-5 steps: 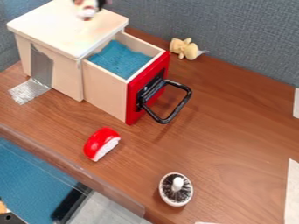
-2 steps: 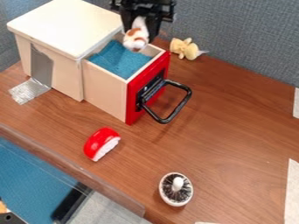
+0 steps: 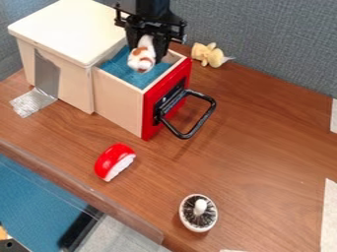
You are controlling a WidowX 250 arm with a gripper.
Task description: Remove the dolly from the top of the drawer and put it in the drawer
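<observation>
I have my black gripper (image 3: 145,53) hanging down over the open drawer (image 3: 118,103); its two fingers are closed in on the dolly (image 3: 141,60), one on each side, as near together as the dolly lets them be. The dolly is white with orange-brown patches; it hangs head down over the open top of the drawer, and I can't tell if it touches the blue cloth (image 3: 118,68) inside.

The drawer has a red front (image 3: 151,110) with a black loop handle (image 3: 209,112) poking out; on the drawer's left is the pale wooden box (image 3: 66,29) it slides out of, and its lid is bare. Grey tape (image 3: 46,76) runs down the side of the box to the table (image 3: 256,147).

Past the drawer's red front, up near the grey wall (image 3: 276,44), lies a small yellow toy (image 3: 209,54); nearer to me than the drawer, and well apart from it, is a round red and white thing (image 3: 114,161) on the table; farther out from the drawer, near the bottom of my view, sits a round white brush (image 3: 198,213) with dark bristles and a white knob in the middle.
</observation>
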